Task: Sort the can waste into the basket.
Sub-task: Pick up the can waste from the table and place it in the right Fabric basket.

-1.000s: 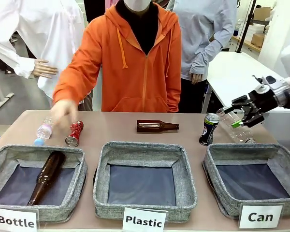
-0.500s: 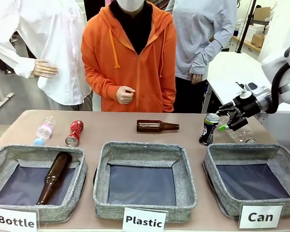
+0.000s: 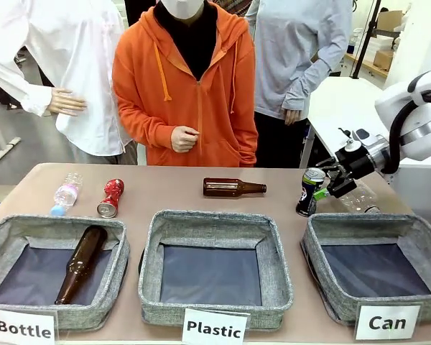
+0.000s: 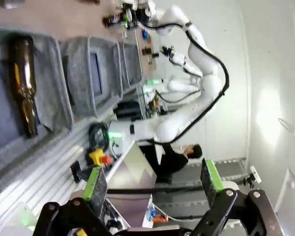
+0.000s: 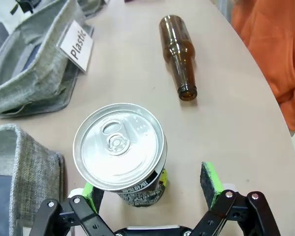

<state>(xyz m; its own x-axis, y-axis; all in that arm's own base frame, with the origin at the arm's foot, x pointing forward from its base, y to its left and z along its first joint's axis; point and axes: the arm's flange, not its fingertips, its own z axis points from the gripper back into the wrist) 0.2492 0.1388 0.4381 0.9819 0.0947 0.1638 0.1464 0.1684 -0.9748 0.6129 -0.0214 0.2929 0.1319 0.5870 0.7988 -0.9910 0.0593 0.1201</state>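
**Both cans out on the table, right gripper open around the black one**

Left gripper (image 4: 152,179) first: its fingers are spread wide with nothing between the pads. It's off on the robot's side, and the basket row runs away sideways in its wrist view.

Nearest on the table is a row of three grey baskets. The Bottle basket (image 3: 54,224) on the left has a brown bottle (image 3: 77,262) lying in it. The Plastic basket (image 3: 215,219) is in the middle. The Can basket (image 3: 366,220) is on the right, with its sign (image 3: 386,322) on the near wall.

Just past the Can basket's far left corner, the black can (image 3: 310,191) stands upright on the table, outside the basket. The right gripper (image 5: 148,183) is at it with fingers apart, one on either side. In the wrist view the can sits close against one green pad with a clear gap to the other. Can't tell if it's actually touching.

A clear bottle (image 3: 360,198) lies just behind that gripper. A second brown bottle (image 3: 233,187) lies mid-table.

The red can (image 3: 110,198) lies on its side way over on the left, well apart from the Can basket, next to another clear bottle (image 3: 66,192).

At the far edge stands a person (image 3: 190,93) in an orange hoodie, hand (image 3: 181,139) curled at the waist.
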